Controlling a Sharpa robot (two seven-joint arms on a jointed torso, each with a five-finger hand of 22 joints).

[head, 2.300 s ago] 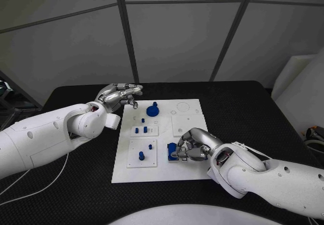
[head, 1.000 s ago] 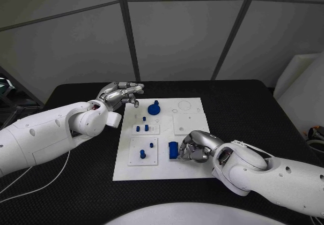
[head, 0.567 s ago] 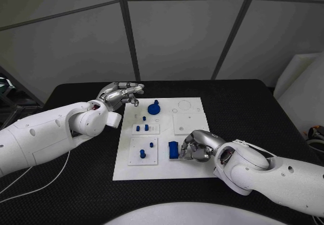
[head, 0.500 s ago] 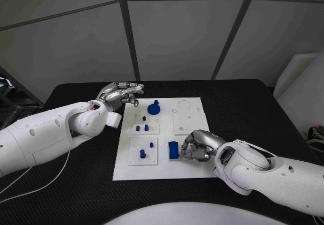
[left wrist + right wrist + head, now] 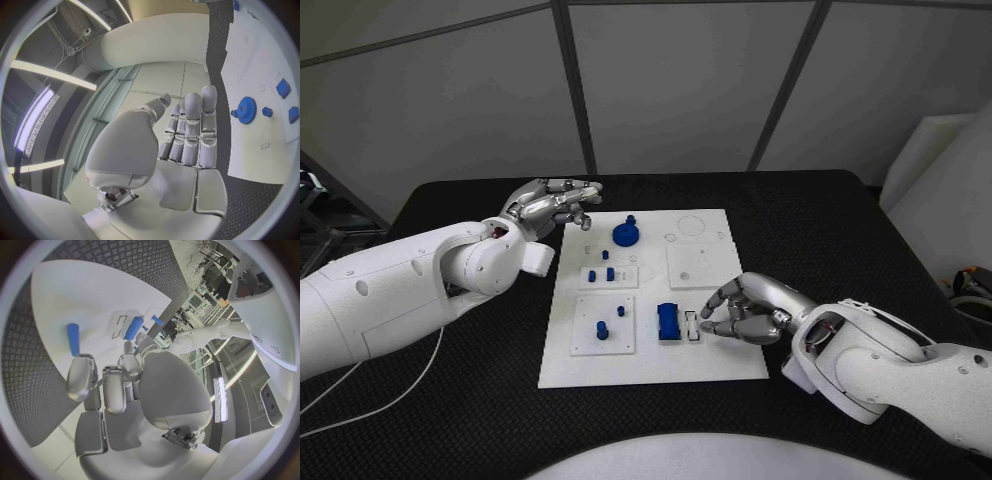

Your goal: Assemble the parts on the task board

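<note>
The blue block (image 5: 669,322) lies flat on the task board (image 5: 718,364), in the board's near half, its long axis running from the near edge toward the far edge. Just to its right is a narrow empty slot (image 5: 692,322) with the same run. The right robot hand (image 5: 750,312) sits just right of that slot, fingers loosely curled and apart, holding nothing; its fingertips (image 5: 708,313) hang beside the slot and are clear of the block. Earlier this hand was curled over the block and hid part of it; it has since drawn back to the right, and the block lies bare.

To the block's left, two short blue pegs (image 5: 602,328) stand in a raised square panel. Farther up the board, two more small pegs (image 5: 600,273) stand in another panel, a third on the board just past it, and beyond them a blue gear (image 5: 626,235) sits near the far left corner.

The left robot hand (image 5: 554,205) hovers over the black counter (image 5: 848,230) at the board's far left corner, fingers together and empty, much as before. In the left wrist view its fingers (image 5: 194,132) are straight and side by side.
</note>
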